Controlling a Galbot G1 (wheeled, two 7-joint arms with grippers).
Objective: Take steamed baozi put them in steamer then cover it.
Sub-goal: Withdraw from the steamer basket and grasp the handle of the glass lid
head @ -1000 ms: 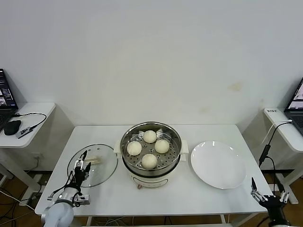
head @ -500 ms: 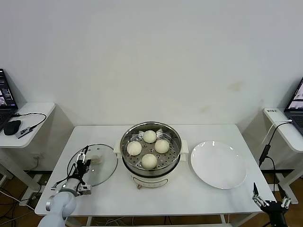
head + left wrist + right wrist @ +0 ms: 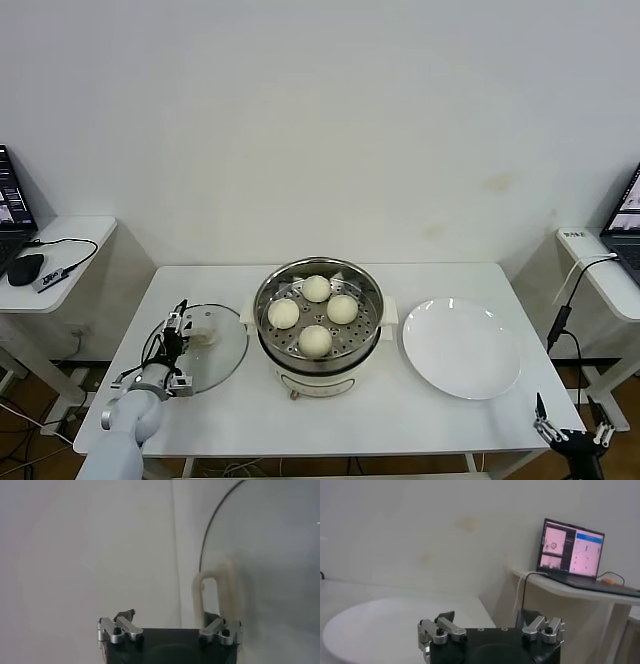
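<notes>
Several cream-white baozi (image 3: 316,341) sit on the perforated tray inside the shiny steamer (image 3: 268,322) at the table's middle. The glass cover (image 3: 218,358) lies flat on the table left of the steamer, its cream handle (image 3: 205,329) at the centre. My left gripper (image 3: 177,333) hovers over the cover just left of the handle, fingers spread wide. The left wrist view shows that gripper (image 3: 169,618) open, with the handle (image 3: 216,592) standing in line with one finger (image 3: 212,624) and the cover's rim (image 3: 206,545) curving past. My right gripper (image 3: 570,432) hangs open and empty at the table's front right corner.
A bare white plate (image 3: 462,347) lies right of the steamer and fills the near part of the right wrist view (image 3: 380,625). Side tables flank the work table, with a laptop (image 3: 572,550) on the right and a mouse (image 3: 26,268) on the left.
My left gripper has moved forward over the cover, up to its handle. My right gripper has dropped lower and to the right, by the table edge.
</notes>
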